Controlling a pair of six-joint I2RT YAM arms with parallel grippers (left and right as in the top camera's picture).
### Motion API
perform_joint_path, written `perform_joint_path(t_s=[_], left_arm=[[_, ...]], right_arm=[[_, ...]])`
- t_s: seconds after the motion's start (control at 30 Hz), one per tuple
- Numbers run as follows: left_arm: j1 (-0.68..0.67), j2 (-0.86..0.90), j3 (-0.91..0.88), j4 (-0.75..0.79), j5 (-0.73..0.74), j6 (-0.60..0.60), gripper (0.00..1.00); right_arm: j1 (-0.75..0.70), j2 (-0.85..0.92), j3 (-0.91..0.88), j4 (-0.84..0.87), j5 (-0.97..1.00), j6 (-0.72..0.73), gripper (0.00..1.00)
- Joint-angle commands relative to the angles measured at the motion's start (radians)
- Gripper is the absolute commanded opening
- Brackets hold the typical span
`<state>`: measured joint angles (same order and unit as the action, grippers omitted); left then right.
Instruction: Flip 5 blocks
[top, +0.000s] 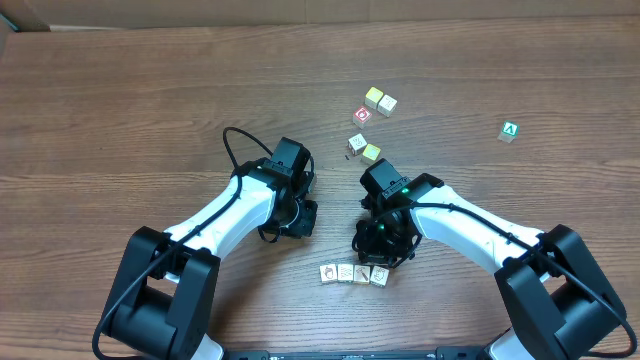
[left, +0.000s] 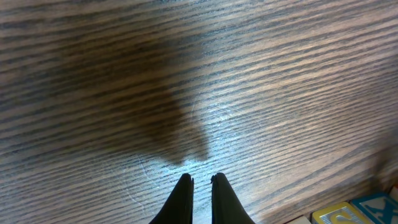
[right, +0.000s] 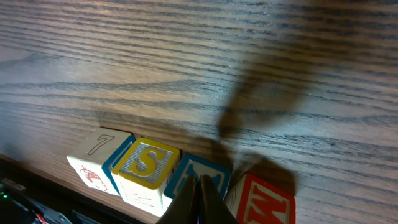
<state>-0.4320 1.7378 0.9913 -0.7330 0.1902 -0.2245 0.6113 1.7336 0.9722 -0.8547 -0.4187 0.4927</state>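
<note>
Four of the blocks lie in a tight row near the front edge of the worktop (top: 120, 90), side by side and touching, right under the right end effector (right: 199, 185). Its two dark fingers are pressed together and grip nothing. In the right wrist view the tip is over the blue-framed cube, third from the left; whether it touches cannot be told. Six more blocks sit well apart, farther back, one just beside a yellow-topped cube (top: 371, 152). All are square-edged cubes of pale wood, those in the row with small pictures on whitish tops and coloured figures on the sides: a thin 7, a yellow S, a red letter. The left end effector (left: 202, 180), near the row, is closed to a slit and empty, above bare brown wood-grain surface.
</note>
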Motion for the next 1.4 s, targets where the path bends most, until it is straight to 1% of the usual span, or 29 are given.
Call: perform_joint_path(t_s=[0.0, 0.23, 0.67, 0.8, 1.0, 1.1, 1.2, 1.27, 1.37], left_arm=[[0.0, 0.011, 0.019, 0.0, 0.01, 0.031, 0.06], [0.0, 0.011, 0.019, 0.0, 0.009, 0.038, 0.06], [0.0, 0.011, 0.019, 0.0, 0.009, 0.038, 0.06], [0.0, 0.011, 0.019, 0.0, 0.009, 0.038, 0.06], [0.0, 0.011, 0.019, 0.0, 0.009, 0.038, 0.06], [0.0, 0.011, 0.019, 0.001, 0.009, 0.038, 0.06], [0.0, 0.011, 0.019, 0.0, 0.009, 0.039, 0.06], [0.0, 0.011, 0.019, -0.002, 0.009, 0.045, 0.06], [0.0, 0.011, 0.019, -0.01, 0.009, 0.046, 0.06]], right_arm=[[0.005, 0.002, -0.004, 0.011, 0.006, -0.005, 0.04], [0.006, 0.002, -0.003, 0.012, -0.003, -0.045, 0.04], [0.006, 0.002, -0.003, 0.012, -0.08, -0.154, 0.04], [0.007, 0.002, -0.003, 0.008, -0.081, -0.158, 0.04], [0.006, 0.002, -0.003, 0.022, -0.079, -0.151, 0.04], [-0.005, 0.002, 0.005, 0.031, -0.024, -0.107, 0.04], [-0.055, 0.002, 0.037, 0.014, 0.061, -0.042, 0.04], [-0.105, 0.001, 0.061, -0.008, 0.079, -0.016, 0.04], [-0.183, 0.0, 0.071, -0.041, 0.078, -0.016, 0.04]])
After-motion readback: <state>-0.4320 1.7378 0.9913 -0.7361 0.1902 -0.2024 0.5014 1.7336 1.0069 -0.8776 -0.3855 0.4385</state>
